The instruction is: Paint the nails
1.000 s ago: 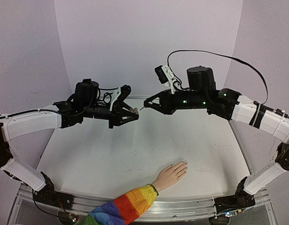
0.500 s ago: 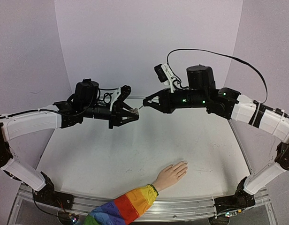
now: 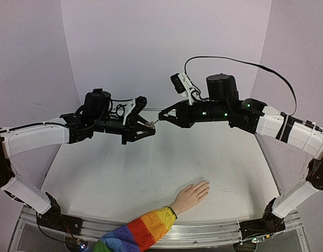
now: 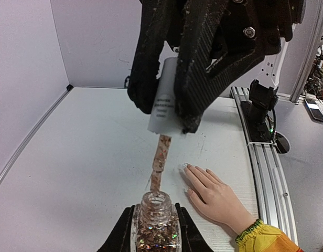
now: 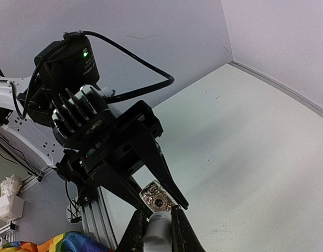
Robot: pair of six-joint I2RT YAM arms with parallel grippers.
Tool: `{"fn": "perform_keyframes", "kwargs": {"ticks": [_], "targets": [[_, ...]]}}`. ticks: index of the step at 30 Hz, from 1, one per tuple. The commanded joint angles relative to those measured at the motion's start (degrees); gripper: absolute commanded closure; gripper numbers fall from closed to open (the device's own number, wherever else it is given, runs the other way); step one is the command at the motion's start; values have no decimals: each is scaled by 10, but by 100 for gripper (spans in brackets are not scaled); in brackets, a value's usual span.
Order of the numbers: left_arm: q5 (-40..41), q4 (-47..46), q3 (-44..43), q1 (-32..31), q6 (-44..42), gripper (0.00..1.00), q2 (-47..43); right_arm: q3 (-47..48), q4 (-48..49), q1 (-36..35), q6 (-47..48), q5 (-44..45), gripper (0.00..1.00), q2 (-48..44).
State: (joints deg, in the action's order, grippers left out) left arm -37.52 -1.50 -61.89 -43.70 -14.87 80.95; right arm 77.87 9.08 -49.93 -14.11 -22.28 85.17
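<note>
Both arms are raised above the far middle of the desk [image 3: 125, 173], probably so that the dipping is done in the air, away from the hand [image 3: 192, 194]. This hand, with its rainbow sleeve [image 3: 140, 231], is laid flat at the near edge, a little to the right. The bottle [image 4: 155, 223] of glitter polish is grasped upright by the left pincer [image 3: 151, 127], so nothing is spilled. The white cap [image 4: 164, 102] is clenched in the right pincer [image 3: 161, 116], and its brush [image 4: 160, 157] is pointed down at the bottle's mouth, seemingly for loading. The nails [image 4: 185, 166] look pale and not yet painted.

White table [image 3: 125, 173], lilac walls [image 3: 167, 47] — metal rail [image 3: 214, 230] along near edge
</note>
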Motion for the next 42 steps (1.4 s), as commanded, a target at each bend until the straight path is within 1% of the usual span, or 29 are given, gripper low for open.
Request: {"fn": "perform_keyframes", "kwargs": {"ticks": [1,10,24,35,42], "targets": [[-5,-16,-22,1,-5,100,-1,12,39,-3,7,0,100,-26],[-5,-14,-19,1,-6,100,-5,15,42,-7,5,-19,100,-14],[-7,-12,-18,1,-8,100,-10,12,47,-9,-4,-12,100,0],[-8,-12,-16,1,-11,100,-15,28,35,-10,-7,-19,100,25],[-26,-12,-23,1,-8,100,-10,41,27,-10,-4,-32,100,44]]}}
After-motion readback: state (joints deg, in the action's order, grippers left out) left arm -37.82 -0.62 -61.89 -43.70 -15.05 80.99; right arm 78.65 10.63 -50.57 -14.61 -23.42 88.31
